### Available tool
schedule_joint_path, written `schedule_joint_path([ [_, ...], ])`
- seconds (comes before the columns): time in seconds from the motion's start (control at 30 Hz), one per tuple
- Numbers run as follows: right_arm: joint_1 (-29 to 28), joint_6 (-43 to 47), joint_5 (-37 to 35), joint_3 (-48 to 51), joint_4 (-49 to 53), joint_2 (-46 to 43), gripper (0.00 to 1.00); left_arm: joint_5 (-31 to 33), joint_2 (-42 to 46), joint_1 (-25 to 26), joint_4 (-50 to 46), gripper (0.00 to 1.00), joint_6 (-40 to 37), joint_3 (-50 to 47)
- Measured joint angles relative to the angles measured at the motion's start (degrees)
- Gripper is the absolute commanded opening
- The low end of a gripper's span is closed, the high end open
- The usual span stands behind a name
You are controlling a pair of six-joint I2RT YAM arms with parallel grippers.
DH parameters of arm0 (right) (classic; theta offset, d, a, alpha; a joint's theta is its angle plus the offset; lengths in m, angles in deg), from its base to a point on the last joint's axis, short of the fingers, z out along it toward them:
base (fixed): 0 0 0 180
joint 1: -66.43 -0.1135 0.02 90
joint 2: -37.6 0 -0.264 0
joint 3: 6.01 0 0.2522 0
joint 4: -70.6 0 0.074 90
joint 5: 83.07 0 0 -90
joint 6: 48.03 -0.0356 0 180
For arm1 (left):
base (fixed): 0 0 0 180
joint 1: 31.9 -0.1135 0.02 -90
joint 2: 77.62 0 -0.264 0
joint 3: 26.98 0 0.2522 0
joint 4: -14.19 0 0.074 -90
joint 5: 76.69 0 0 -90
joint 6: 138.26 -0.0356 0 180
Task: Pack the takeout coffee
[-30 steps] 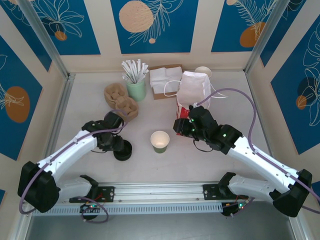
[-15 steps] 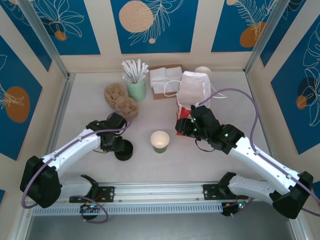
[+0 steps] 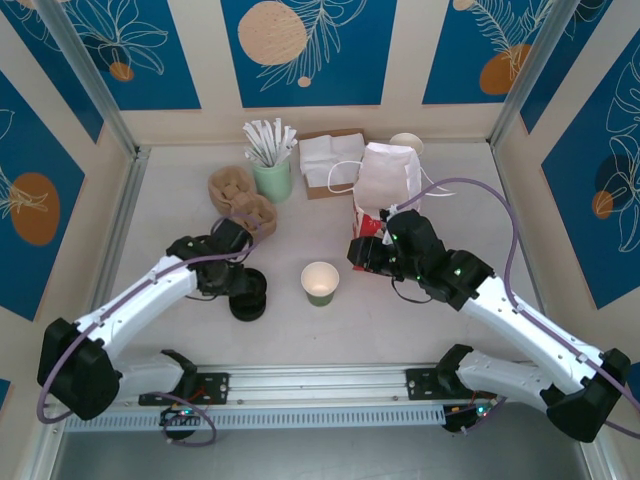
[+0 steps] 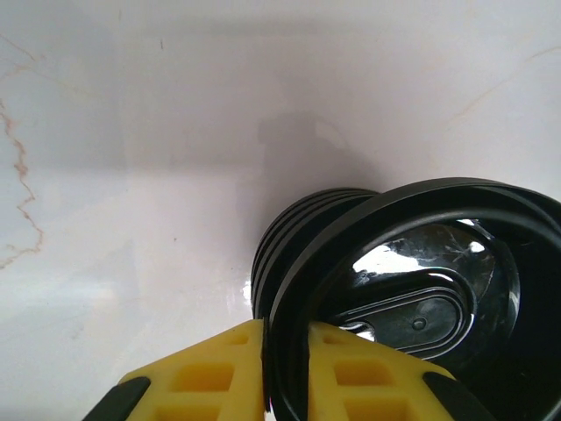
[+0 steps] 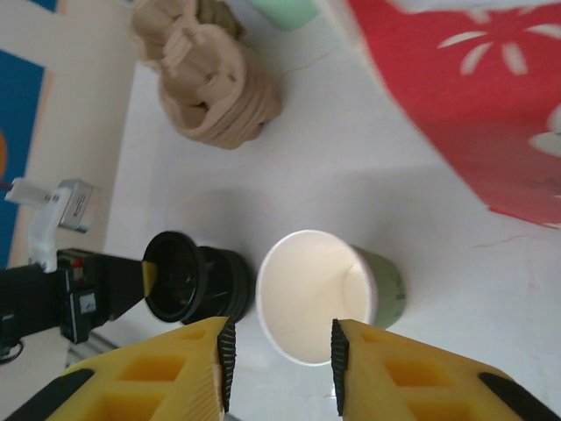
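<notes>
The takeout coffee's cup [image 3: 320,283], a small green-sided paper cup with a white rim, stands lidless at the table's middle. In the right wrist view the cup [image 5: 320,294] sits just beyond my right gripper [image 5: 280,351], which is open and touches nothing. From above, the right gripper [image 3: 362,252] hovers right of the cup. My left gripper [image 3: 243,283] is shut on the rim of one black lid [image 4: 412,289], tilted up off the low black stack of lids [image 4: 289,237]. Its yellow fingers [image 4: 210,373] pinch the lid's edge.
A red-and-white bag [image 3: 385,185] stands behind the right gripper. Brown pulp cup carriers [image 3: 243,203] lie behind the left gripper. A mint cup of wrapped straws [image 3: 271,160], white napkins [image 3: 330,160] and a stack of cups [image 3: 407,143] line the back.
My left gripper has closed on the lid's rim and tipped the lid up from the stack. The right arm has barely shifted.
</notes>
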Motion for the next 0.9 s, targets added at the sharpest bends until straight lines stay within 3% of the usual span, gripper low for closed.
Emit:
schedule_joint_path([
  [0.2, -2.47, 0.09, 5.70, -0.28, -2.91, 1.07, 0.38, -0.35, 1.95, 0.42, -2.38, 0.16, 0.44, 5.03],
  [0.33, -6.29, 0.44, 6.91, -2.56, -3.34, 4.22, 0.44, -1.27, 2.19, 1.27, -3.69, 0.16, 1.11, 8.74],
  [0.63, -14.64, 1.46, 4.50, -11.43, -3.17, 13.29, 0.53, -3.63, 2.19, 4.96, -4.63, 0.16, 2.40, 15.04],
  [0.9, -16.26, 1.77, 0.87, -17.09, -0.66, 21.05, 0.54, -6.45, 2.45, 6.75, -3.80, 0.16, 4.15, 15.23],
])
